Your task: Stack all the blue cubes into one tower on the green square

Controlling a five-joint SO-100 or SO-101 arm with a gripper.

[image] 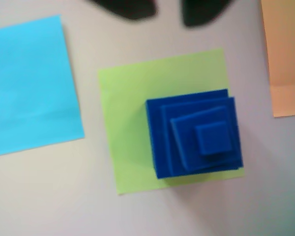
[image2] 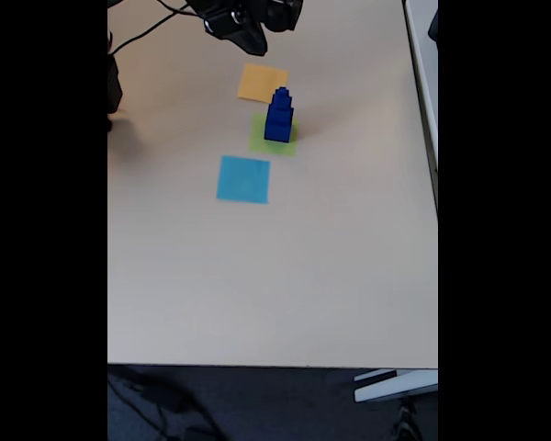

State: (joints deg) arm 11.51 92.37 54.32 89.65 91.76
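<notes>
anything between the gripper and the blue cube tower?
Nothing visible. The gripper hangs above the tower of dark-blue cubes, apart from it, with only open air between. The tower already stands on the flat yellow-green square patch.

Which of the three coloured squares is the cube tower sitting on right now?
The green square, the middle patch. The blue cubes stand stacked on it; the light-blue square and orange square on either side lie bare.
</notes>
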